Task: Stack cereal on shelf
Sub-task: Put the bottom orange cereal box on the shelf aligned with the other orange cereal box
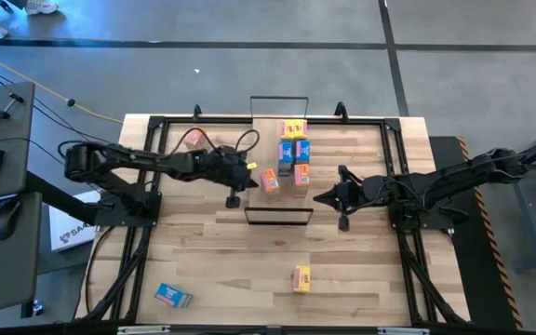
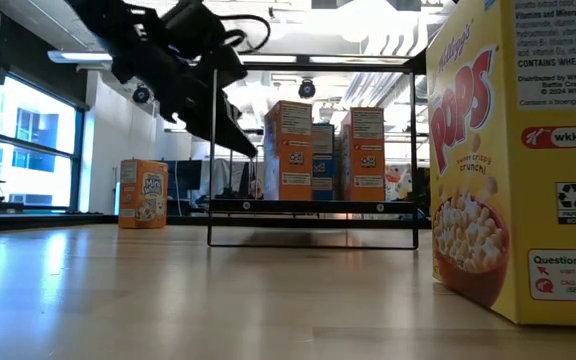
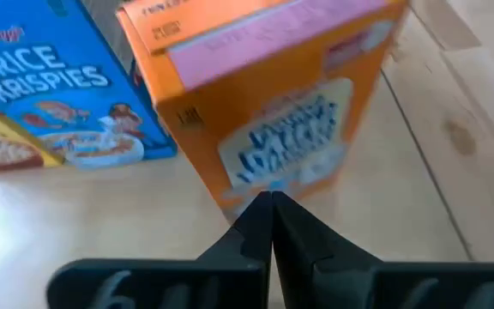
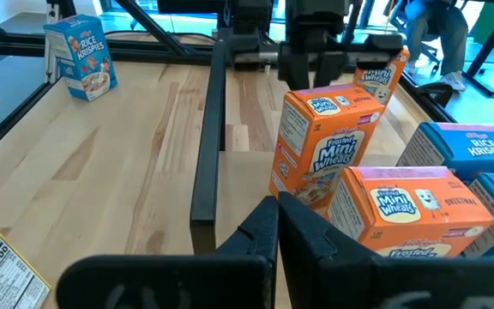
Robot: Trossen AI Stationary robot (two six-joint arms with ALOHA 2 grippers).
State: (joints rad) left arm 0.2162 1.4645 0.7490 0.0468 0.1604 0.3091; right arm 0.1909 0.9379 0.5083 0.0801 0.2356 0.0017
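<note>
One orange box (image 1: 269, 181) decides the coming move. In the high view it sits at the centre of the frame on the shelf (image 1: 270, 200), just right of the left gripper (image 1: 234, 185), whose fingers are pressed together and hold nothing. The left wrist view shows those closed fingertips directly in front of the box's printed face, very near it and perhaps touching; contact cannot be confirmed. The box stands upright, long axis vertical, and is turned slightly out of line with the shelf's edges.

The right gripper (image 1: 340, 197) hovers right of centre in the high view, beyond the shelf's right edge, also shut and empty. It lies farther from the orange box than the left one, so the left arm looks the better placed to nudge or square it, which would likely need its fingers spread first if a grasp is meant.

Several other boxes (image 1: 295, 152) stand in a column running toward the top of the frame, upright with fronts facing sideways. Off the shelf remain a yellow box (image 1: 301, 278) at lower centre, a blue box (image 1: 172, 296) at lower left, and an orange one (image 1: 194, 140) at upper left.
</note>
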